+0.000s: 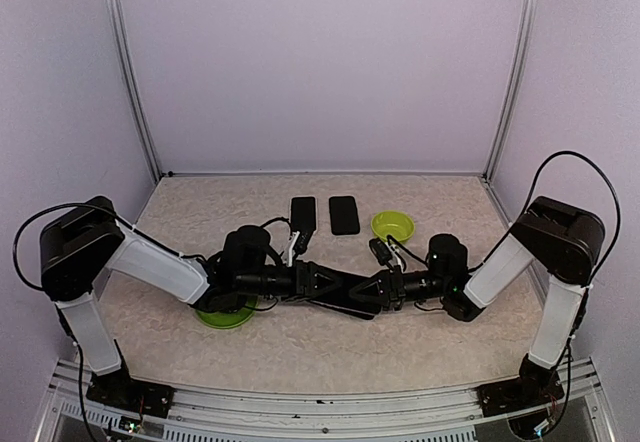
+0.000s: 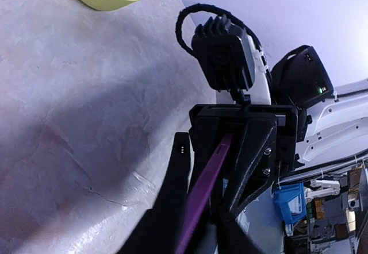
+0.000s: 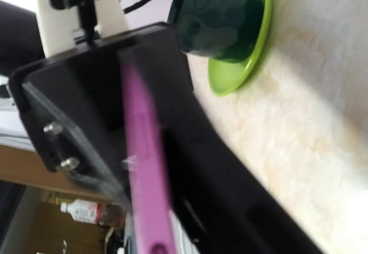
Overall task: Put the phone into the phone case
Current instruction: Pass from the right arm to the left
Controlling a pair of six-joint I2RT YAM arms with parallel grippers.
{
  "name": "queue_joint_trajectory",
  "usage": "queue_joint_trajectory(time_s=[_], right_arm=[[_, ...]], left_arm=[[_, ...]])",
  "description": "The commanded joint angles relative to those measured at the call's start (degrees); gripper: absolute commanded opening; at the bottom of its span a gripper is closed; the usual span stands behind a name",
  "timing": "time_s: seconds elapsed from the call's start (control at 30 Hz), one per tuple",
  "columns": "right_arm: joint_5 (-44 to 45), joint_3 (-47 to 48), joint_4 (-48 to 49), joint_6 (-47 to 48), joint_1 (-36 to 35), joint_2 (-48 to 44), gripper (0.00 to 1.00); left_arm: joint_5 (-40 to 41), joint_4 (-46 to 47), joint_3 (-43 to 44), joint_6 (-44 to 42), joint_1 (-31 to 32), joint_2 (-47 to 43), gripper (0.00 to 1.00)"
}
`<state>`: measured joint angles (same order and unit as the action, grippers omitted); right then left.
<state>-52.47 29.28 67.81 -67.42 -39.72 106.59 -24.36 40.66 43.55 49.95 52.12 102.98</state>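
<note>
Both arms meet over the middle of the table with the phone (image 1: 352,302) held in the air between them. In the left wrist view its purple edge (image 2: 208,182) runs up between my left gripper's dark fingers, with the black phone case (image 2: 177,179) just to its left, splayed slightly away. My left gripper (image 1: 333,286) looks shut around phone and case. My right gripper (image 1: 378,289) faces it from the other end. The right wrist view is blurred: the purple phone edge (image 3: 145,173) lies beside the black case (image 3: 230,191), and its own jaws do not show clearly.
Two flat black slabs (image 1: 303,213) (image 1: 344,215) lie side by side at the back. A lime bowl (image 1: 393,225) sits to their right. Under the left arm is a green plate (image 1: 225,315), and a dark green cup (image 3: 215,15) stands on it.
</note>
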Motion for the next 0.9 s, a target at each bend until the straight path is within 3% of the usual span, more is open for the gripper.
queue_joint_trajectory(time_s=[0.0, 0.27, 0.5, 0.7, 0.87], right_arm=[[1.12, 0.62, -0.63, 0.00, -0.31, -1.70, 0.25], [-0.19, 0.39, -1.39, 0.98, 0.36, -3.38, 0.34], [-0.85, -1.15, -5.28, 3.78, 1.76, -6.86, 0.38], [-0.79, -1.39, -16.97, 10.22, 3.13, -13.73, 0.40], [1.22, 0.29, -30.67, 18.72, 3.43, -21.14, 0.42]], left_arm=[[-7.40, 8.44, 1.89, -1.10, 2.90, -2.67, 0.26], [-8.23, 9.60, 2.30, -0.39, 2.79, -2.59, 0.20], [-7.85, 9.02, 1.83, -0.60, 2.49, -3.34, 0.07], [-6.56, 7.16, 1.27, -1.88, 1.73, -5.98, 0.00], [-5.53, 4.82, 1.27, -3.55, 1.26, -8.44, 0.00]])
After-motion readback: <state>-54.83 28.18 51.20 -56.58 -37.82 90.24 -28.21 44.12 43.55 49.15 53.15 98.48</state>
